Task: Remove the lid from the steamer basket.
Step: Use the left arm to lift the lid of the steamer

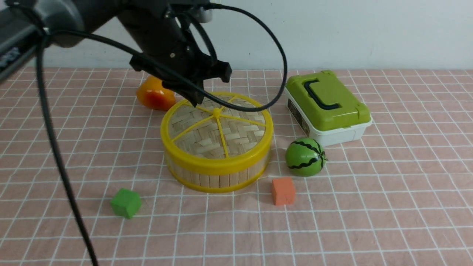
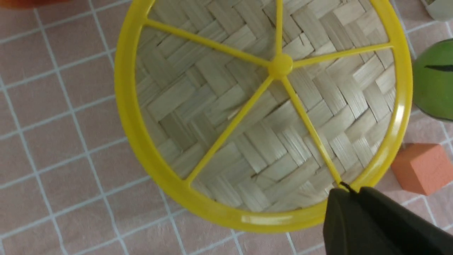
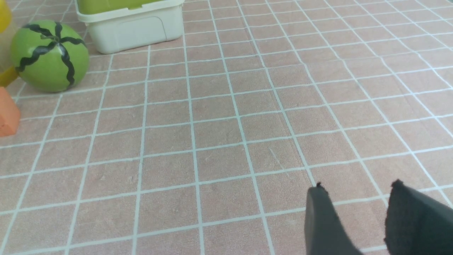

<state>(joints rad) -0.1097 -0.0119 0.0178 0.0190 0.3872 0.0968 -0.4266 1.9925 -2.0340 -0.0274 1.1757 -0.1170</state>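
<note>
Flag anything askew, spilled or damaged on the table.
Nothing looks plainly wrong. The lid sits level on the steamer basket, with no spill or visible damage. The white box is merely angled, its green lid on.

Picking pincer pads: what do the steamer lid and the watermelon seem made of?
Lid: woven bamboo, matte, by its crossing flat strips; rim and spokes likely plastic, glossy yellow with highlights.
Watermelon: probably plastic or painted foam, smooth with a soft sheen; which, unclear.

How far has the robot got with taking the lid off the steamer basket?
Nothing looks done: the woven bamboo lid sits on the steamer basket. Nothing is in hand; the left claw hovers over the lid. Gripping and lifting remain.
</note>
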